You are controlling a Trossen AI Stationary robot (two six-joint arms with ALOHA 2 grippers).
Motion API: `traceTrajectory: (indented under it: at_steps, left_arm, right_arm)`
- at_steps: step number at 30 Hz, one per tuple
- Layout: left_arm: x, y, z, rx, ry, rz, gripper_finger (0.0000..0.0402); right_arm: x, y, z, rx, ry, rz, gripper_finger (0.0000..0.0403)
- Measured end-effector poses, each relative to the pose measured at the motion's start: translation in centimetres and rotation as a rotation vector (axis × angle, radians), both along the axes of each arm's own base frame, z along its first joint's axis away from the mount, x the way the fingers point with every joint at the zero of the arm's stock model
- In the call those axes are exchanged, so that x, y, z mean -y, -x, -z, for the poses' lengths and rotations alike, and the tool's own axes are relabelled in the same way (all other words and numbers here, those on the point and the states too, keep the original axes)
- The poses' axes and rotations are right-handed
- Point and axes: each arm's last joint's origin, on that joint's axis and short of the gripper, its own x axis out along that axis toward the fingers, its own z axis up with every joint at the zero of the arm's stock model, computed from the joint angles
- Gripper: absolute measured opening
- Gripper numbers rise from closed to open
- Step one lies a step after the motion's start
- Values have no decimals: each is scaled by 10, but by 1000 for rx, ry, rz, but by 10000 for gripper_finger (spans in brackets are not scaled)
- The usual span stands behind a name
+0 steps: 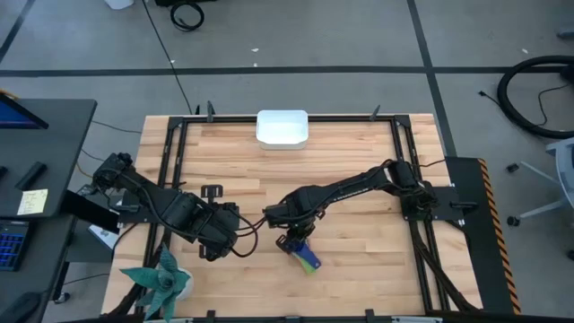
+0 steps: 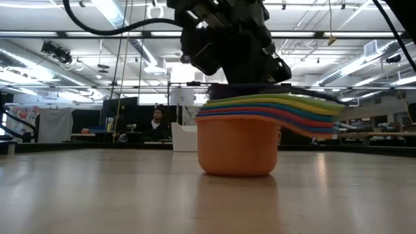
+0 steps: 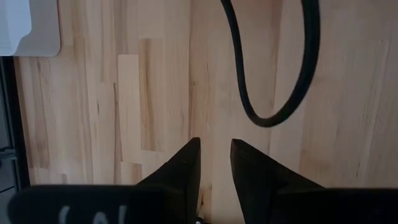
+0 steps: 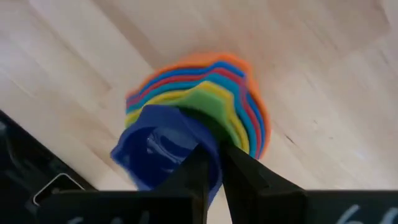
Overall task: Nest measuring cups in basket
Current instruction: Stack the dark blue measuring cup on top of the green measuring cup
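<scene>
Right gripper (image 4: 214,163) over the nested measuring cups (image 2: 263,130) near the table's (image 1: 359,179) front edge, fingers straddling the dark blue cup's rim, slightly parted; grip uncertain. Left gripper (image 3: 214,158) left of it, narrowly parted, empty. White basket (image 1: 282,127) at far edge.

Two dark, near-black jointed arms of chunky rounded segments. The left gripper (image 3: 214,165) ends in two flat, matte black fingers (image 3: 183,168) that taper to blunt wedge tips; the right gripper (image 4: 211,165) has fingers (image 4: 245,177) of the same form. A thin black cable (image 3: 298,81) loops off the left arm. Pale lettering marks each wrist housing, too cropped to read.
</scene>
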Motion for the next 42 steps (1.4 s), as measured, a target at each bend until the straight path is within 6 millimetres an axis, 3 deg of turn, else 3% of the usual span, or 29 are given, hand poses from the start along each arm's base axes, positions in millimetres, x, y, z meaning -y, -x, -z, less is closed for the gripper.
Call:
traceTrajectory:
  at_steps: [12, 23, 37, 42]
  left_arm:
    - [0, 0, 0, 0, 0, 1, 94]
    - [0, 0, 0, -1, -1, 2, 94]
    - [0, 0, 0, -1, 0, 0, 94]
    - [0, 0, 0, -1, 0, 0, 94]
  right_arm:
    - [8, -5, 0, 53, -2, -53, 44]
    - [10, -5, -1, 47, -125, -91, 44]
    - [12, -6, -1, 90, -87, -182, 44]
    - [12, -6, 0, 91, -87, -185, 24]
